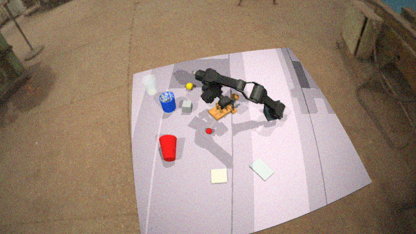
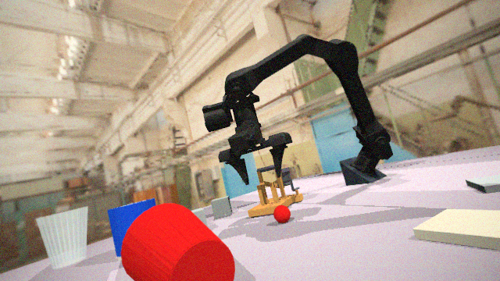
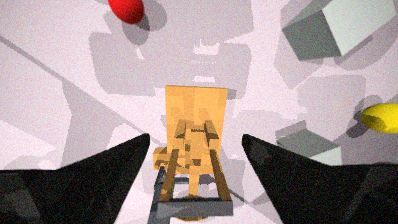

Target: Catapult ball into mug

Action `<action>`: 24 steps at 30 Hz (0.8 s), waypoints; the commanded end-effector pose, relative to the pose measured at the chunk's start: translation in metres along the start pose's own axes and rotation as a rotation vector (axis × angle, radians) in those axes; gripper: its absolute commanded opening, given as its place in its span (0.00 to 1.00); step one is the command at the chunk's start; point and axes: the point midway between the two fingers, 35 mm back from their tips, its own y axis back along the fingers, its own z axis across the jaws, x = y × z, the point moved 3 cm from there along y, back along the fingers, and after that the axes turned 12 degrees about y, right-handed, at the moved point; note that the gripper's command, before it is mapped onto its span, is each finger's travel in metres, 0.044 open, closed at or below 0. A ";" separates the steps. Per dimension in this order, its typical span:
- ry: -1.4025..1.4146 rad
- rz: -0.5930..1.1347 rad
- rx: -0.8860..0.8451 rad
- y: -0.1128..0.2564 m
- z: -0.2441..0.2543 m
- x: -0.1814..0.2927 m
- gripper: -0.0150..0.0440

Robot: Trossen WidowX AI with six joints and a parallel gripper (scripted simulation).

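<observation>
The orange catapult (image 1: 214,112) (image 2: 266,211) (image 3: 196,100) stands on the table, its flat base end toward the lower left in the top view. Whether its cup holds anything is hidden. My gripper (image 2: 262,179) (image 3: 197,138) is open and empty, pointing down above the catapult, one finger to each side of its frame in the wrist view. A red ball (image 1: 208,130) (image 2: 282,214) (image 3: 128,10) lies on the table near the catapult. A yellow ball (image 1: 189,86) (image 3: 382,118) lies farther off. The blue mug (image 1: 168,105) (image 2: 120,226) stands left of the catapult in the top view.
A grey block (image 1: 186,106) (image 3: 312,37) is between mug and catapult. A second grey block (image 3: 307,142) is nearer the yellow ball. A red cup (image 1: 168,147) (image 2: 168,234), a translucent cup (image 1: 149,85) (image 2: 64,238), a cream pad (image 1: 219,175) and a pale green slab (image 1: 262,169) stand around.
</observation>
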 end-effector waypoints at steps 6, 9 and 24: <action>-0.002 -0.012 0.024 0.042 -0.001 0.003 1.00; -0.003 -0.012 0.023 0.044 0.000 0.003 1.00; -0.007 -0.013 0.019 0.006 0.002 0.005 1.00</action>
